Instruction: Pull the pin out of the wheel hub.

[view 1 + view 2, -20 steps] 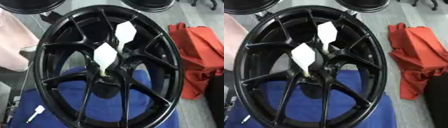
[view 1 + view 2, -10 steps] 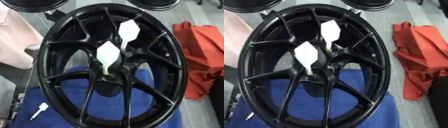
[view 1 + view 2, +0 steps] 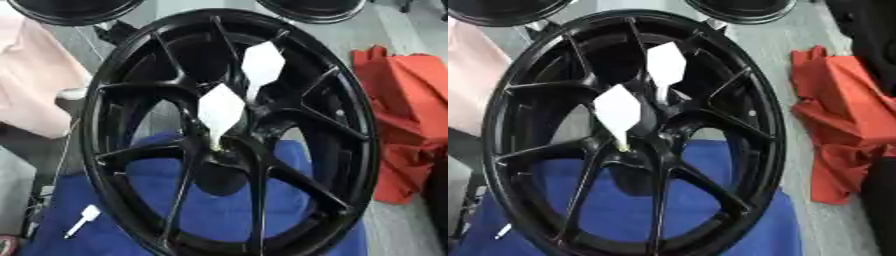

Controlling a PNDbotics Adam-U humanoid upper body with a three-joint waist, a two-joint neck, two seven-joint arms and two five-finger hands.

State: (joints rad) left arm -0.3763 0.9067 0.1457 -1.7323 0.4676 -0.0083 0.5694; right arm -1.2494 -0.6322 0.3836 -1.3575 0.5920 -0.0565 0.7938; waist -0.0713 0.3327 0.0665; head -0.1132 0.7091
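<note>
Far left there's a pale pink cloth (image 3: 31,75) bunched up on the grey floor, just beside the rim of the wheel. Down in the lower left corner a small white pin (image 3: 81,219) with a flat head is lying loose on the blue cloth (image 3: 219,210), outside the wheel and near its rim.

Then the main thing: a big black wheel (image 3: 232,130) with thin spokes, sitting on that blue cloth and filling most of the view, tilted a bit in the frame. Two white pins are sticking up out of the hub area. The nearer pin (image 3: 219,114) has a wide diamond-shaped head and its thin end goes down into the hub (image 3: 229,150) right at the centre. The farther pin (image 3: 261,66) looks the same, standing just above and to the right of the first one, its stem going down behind the hub between the spokes. So both are seated in the wheel.

Over on the right, a crumpled red cloth (image 3: 407,115) lies on the floor just beside the wheel. Two more dark round wheels (image 3: 741,7) peek in along the top edge.

Of the robot hands, only part of the right one shows, in the top right corner of the right eye view, so I can't tell how open they are or whether they've got hold of anything.
</note>
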